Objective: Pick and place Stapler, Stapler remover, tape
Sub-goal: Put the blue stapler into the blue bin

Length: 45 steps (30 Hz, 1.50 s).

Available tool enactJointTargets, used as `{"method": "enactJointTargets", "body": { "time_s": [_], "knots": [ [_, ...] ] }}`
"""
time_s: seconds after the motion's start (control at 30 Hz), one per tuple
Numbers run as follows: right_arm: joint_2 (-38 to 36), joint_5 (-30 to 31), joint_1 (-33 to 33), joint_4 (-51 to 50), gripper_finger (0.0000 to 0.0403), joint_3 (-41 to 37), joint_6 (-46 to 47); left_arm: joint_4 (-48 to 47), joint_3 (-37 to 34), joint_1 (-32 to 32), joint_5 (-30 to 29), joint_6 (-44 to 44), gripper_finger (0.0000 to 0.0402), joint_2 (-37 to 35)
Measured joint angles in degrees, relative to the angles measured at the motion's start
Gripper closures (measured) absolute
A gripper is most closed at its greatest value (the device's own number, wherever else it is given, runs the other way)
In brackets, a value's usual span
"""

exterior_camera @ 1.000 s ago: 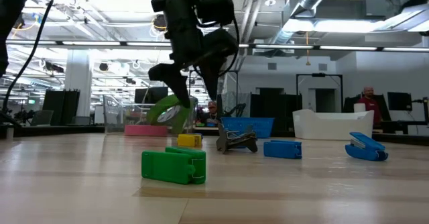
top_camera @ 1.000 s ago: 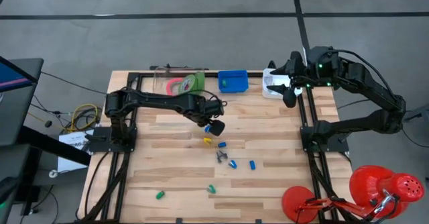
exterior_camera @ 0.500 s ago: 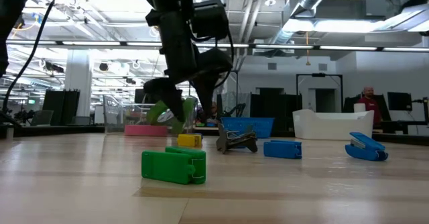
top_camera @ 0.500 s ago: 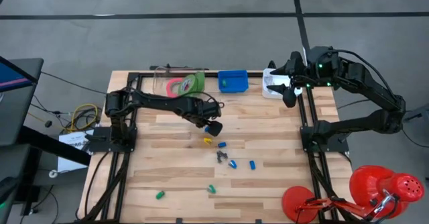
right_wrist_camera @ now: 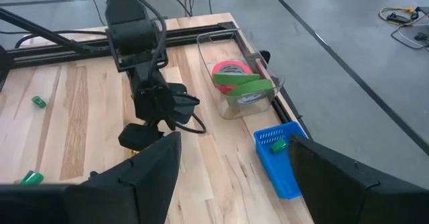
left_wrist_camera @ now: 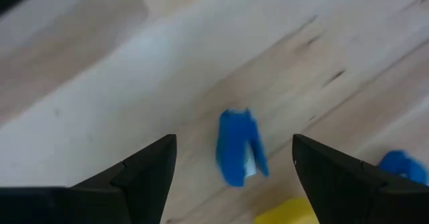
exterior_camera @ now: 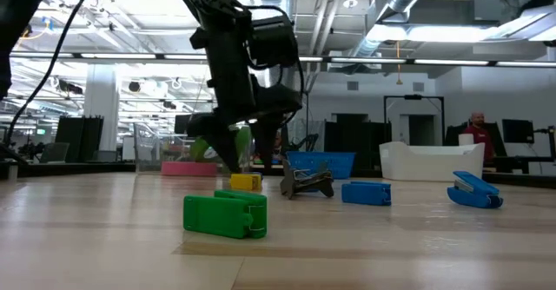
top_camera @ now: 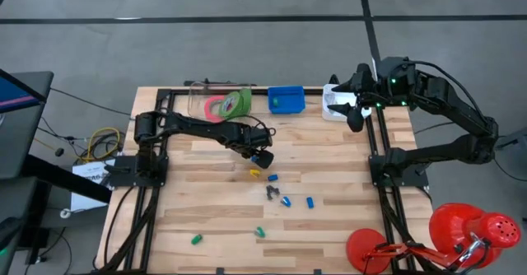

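Three rolls of tape [top_camera: 224, 104], one pink-red and two green, in clear bin [top_camera: 198, 99]; green piece, probably a stapler, in blue tray [top_camera: 286, 100]. Left gripper [top_camera: 263, 156] low over table centre, jaws wide, empty. Right gripper [top_camera: 351, 109] over white tub [top_camera: 331, 109], spread, empty.

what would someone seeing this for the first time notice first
Probably the left pincer, open and hanging low over the middle of the table, above a small blue piece among scattered blue, green and yellow pieces. Next, the clear bin at the table's far edge holding pink-red and green tape, beside a blue tray. The right pincer waits open over a white bin.
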Motion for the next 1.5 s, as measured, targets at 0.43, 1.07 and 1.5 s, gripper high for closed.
{"method": "enactJointTargets", "body": {
  "time_s": [0.43, 1.07, 1.5],
  "knots": [
    [0.0, 0.0, 0.0, 0.0, 0.0138, 0.0, 0.0, 0.4, 0.0, -0.4, 1.5, -1.0, 0.0136, 1.5],
    [0.0, 0.0, -0.1, -0.1, 0.0138, 0.0, 0.0, 0.5, 0.0, -0.5, 2.2, -0.9, 0.0282, 1.5],
    [0.0, 0.0, -0.1, -0.1, 0.0138, 0.0, 0.0, 1.6, 0.0, -0.5, 2.5, -0.9, 0.03, 1.4]
  ]
}}
